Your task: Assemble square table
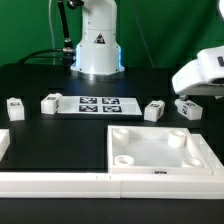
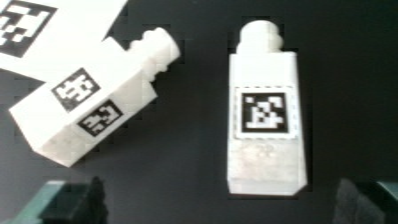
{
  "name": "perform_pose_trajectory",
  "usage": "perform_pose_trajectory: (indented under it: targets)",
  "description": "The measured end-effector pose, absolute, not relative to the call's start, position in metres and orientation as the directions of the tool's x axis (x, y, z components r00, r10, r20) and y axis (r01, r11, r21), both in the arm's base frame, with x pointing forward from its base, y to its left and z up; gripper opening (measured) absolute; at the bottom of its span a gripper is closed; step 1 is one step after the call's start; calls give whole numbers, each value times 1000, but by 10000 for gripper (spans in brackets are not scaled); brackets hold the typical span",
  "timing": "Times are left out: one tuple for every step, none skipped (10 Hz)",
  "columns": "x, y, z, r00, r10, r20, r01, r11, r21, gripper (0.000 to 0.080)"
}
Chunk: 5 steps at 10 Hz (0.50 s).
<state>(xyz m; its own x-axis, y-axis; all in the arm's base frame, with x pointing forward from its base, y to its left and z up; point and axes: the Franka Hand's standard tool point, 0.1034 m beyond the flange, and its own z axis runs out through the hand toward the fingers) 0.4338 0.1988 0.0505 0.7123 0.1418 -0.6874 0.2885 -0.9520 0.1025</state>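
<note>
The gripper (image 2: 222,204) stood wide open and held nothing. Only its two dark fingertips (image 2: 68,200) showed in the wrist view, well apart above the black table (image 2: 178,160). Just ahead of the jaws, in the gap between them though nearer one fingertip than the other, lay a short white leg (image 2: 263,112) of the square table. It rested flat on its side with a black-and-white tag facing up, its narrower peg end pointing away from the jaws, and it touched neither fingertip. Near it, toward the other fingertip, lay a second leg (image 2: 98,100), also tag up. It was slanted against the first and apart from it. Beyond that one a white tagged surface was cut off by the frame edge, and I could not tell what it was.

In the exterior view the arm's white wrist housing (image 1: 205,72) hung over those two legs. The tabletop (image 1: 160,148) sat near the jaws but not under them, rim up, with its round corner sockets showing. Farther from the jaws lay the marker board (image 1: 98,104). Past it, well apart from the jaws, were a third leg (image 1: 50,102) and a fourth leg (image 1: 15,108). A long white border rail (image 1: 50,182) ran along the table edge beside the tabletop.
</note>
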Motion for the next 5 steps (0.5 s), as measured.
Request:
perform_pose_trajectory:
  targets:
    - [434,198,50,713,142,-687,291,-951,105,649]
    - [434,198,50,713,142,-687,291,-951,105,649]
    - [434,198,50,712,142,-687,291,-951,105,649]
    - [433,198,49,712,142,-688,291,-951,105,649]
    - [426,205,44,706,112,-699,260,-960,108,649]
